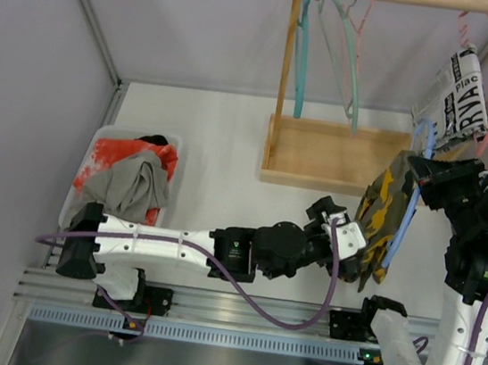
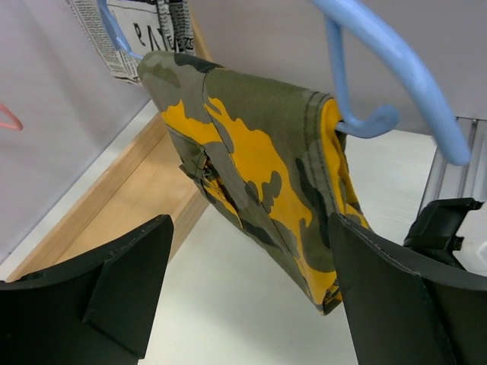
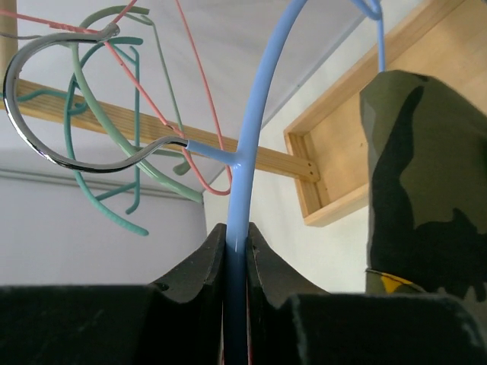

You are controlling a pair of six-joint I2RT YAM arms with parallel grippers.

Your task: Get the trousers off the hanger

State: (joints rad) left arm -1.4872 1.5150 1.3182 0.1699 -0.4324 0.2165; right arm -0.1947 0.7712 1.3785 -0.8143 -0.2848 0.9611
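**Asker:** Where are the trousers?

**Describer:** The camouflage trousers [image 1: 382, 214], in olive, yellow and black, hang folded over a blue hanger [image 1: 410, 200]. They are at the right of the desk [image 1: 219, 170], just in front of the wooden rack [image 1: 333, 154]. The grey trousers [image 1: 135, 188] lie crumpled in a white bin [image 1: 79, 186] at the far left. They rest on top of a red-orange garment [image 1: 115, 153].

**Asker:** What holds the hanger?

**Describer:** The right claw [image 1: 425, 170] does. In the right wrist view its two dark fingers [image 3: 202, 262] are pinched tight on the hanger's blue stem, which rises straight up between them.

**Asker:** And the other arm?

**Describer:** It stretches across the desk from the left. The left claw [image 1: 347, 237] is at the lower left edge of the camouflage trousers, with its jaws spread wide. In the left wrist view the folded cloth hangs just beyond the parted fingers, framed between them. I cannot tell whether either finger touches it.

**Asker:** Anything else nearby?

**Describer:** A newsprint-patterned garment [image 1: 457, 98] hangs on the rack, above and behind the right claw.
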